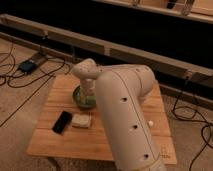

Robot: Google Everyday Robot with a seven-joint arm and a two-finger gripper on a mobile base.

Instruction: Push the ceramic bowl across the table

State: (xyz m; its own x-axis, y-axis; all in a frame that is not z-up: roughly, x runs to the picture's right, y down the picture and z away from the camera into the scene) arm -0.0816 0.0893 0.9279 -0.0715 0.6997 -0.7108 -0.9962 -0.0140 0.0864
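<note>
The green ceramic bowl [80, 97] sits on the light wooden table [55, 140], toward its far middle, partly hidden by my arm. My gripper [88, 96] reaches down over the bowl from above, at or inside its right part. The large white arm [125, 115] covers the right half of the table.
A black phone [62, 122] and a small pale block [81, 120] lie side by side in front of the bowl. A small white object [150, 122] lies near the table's right side. Cables and a dark box [27, 66] lie on the floor to the left.
</note>
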